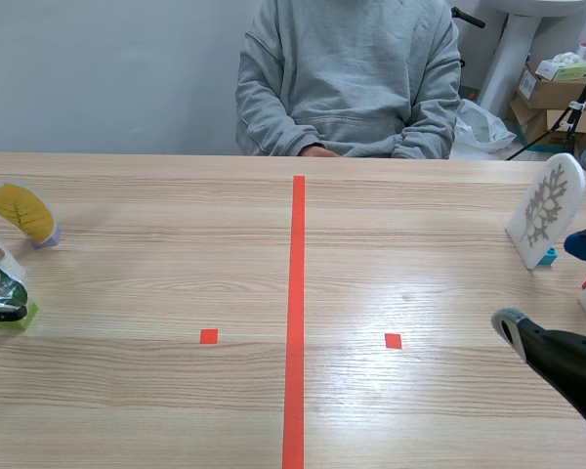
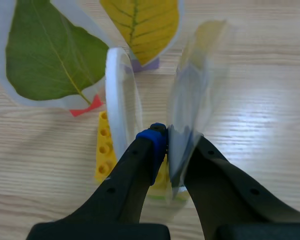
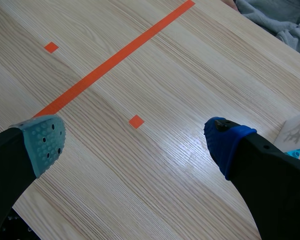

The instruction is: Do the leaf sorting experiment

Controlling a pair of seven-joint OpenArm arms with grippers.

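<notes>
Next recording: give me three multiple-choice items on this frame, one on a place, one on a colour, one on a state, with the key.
1. Relative to the red tape line, the yellow leaf card stands: A on it; B left; C right.
2. The base under the white leaf card is: A blue; B red; C black.
3. The right arm's jaws are: A shut on a card; B shut empty; C open.
Key: B, it stands near the table's left edge; A, the block shows blue; C, the pads sit wide apart, nothing between.
</notes>
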